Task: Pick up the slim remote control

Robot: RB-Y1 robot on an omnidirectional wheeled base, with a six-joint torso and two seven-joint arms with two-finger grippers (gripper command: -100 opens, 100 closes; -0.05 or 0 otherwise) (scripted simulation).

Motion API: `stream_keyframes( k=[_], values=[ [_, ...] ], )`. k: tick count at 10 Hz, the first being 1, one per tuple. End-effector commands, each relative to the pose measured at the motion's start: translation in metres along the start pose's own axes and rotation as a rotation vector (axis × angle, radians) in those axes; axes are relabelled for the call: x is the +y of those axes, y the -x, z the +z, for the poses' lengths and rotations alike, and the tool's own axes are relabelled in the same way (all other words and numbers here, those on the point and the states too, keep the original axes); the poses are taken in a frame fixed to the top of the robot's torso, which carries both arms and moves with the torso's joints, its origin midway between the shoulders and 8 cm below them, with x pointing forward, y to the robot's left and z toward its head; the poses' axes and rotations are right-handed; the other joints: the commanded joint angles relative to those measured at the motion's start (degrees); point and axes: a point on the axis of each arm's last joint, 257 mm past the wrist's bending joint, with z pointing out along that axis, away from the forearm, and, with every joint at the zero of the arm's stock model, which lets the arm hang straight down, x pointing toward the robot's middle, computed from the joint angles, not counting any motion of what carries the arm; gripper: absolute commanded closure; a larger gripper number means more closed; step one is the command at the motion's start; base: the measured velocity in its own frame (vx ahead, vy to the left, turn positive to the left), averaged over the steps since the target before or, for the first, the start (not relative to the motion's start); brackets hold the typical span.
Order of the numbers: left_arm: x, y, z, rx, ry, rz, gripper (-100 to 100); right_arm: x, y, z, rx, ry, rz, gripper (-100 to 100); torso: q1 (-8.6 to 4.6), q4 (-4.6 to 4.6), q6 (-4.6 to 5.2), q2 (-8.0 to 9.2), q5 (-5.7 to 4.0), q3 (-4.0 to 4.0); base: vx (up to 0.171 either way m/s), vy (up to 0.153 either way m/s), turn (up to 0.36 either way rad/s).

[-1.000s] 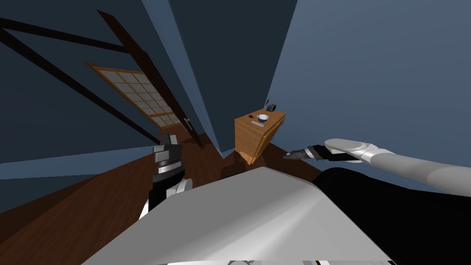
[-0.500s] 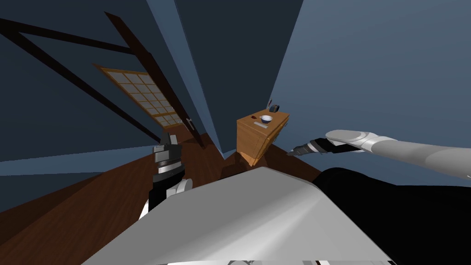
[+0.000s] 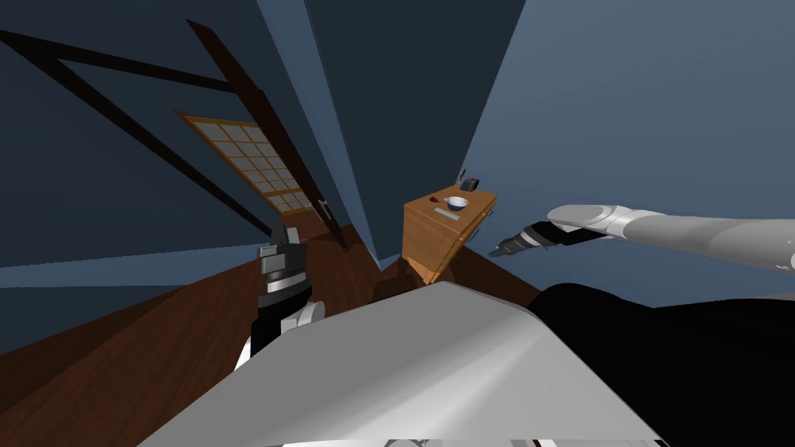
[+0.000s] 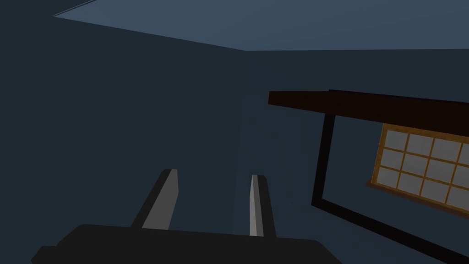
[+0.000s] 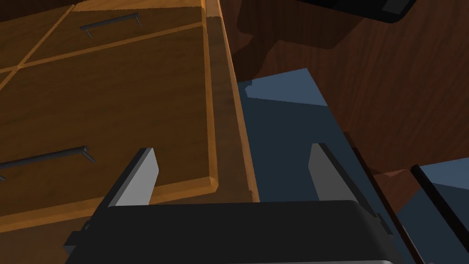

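Slim remote (image 3: 452,212), a lt grey strip, lies flat on top of the wooden drawer cabinet (image 3: 424,233), just beside a white bowl (image 3: 457,202). R gripper (image 3: 497,251) hangs off the cabinet's front, below its top and apart from the remote. Its fingers are spread wide w/ nothing held. L gripper (image 3: 283,233) points up on my left, fingers parted, empty.

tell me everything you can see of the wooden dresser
The dresser is an orange-brown, wood-grained chest on the dark wooden floor by the blue wall. Its drawer fronts carry dark bar handles. On top sit a white bowl, a slim grey remote and a small dark object. The open right pincer points at its front, not touching.
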Motion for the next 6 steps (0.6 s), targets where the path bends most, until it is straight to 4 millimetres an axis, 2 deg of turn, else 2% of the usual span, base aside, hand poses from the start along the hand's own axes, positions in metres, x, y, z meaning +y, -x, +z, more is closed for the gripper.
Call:
stream_keyframes(
  k=[1,5,6],
  values=[
    [0.000,0.000,0.000,0.000,0.000,0.000,0,-0.010,0.007,-0.013,0.036,-0.035,-0.021,-100,0.00,0.00,0.00,0.00,0.00,0.00,0.135,0.043,0.099],
    [0.000,0.000,0.000,0.000,0.000,0.000,0,-0.024,0.030,-0.033,0.106,-0.092,-0.086,-100,-0.07,-0.03,0.01,-0.10,-0.02,-0.07,0.119,-0.004,0.109],
    [0.000,0.000,0.000,0.000,0.000,0.000,0,-0.024,0.030,-0.033,0.107,-0.093,-0.088,-100,-0.06,-0.05,-0.04,-0.21,-0.01,-0.12,0.128,-0.008,0.083]
  ],
)
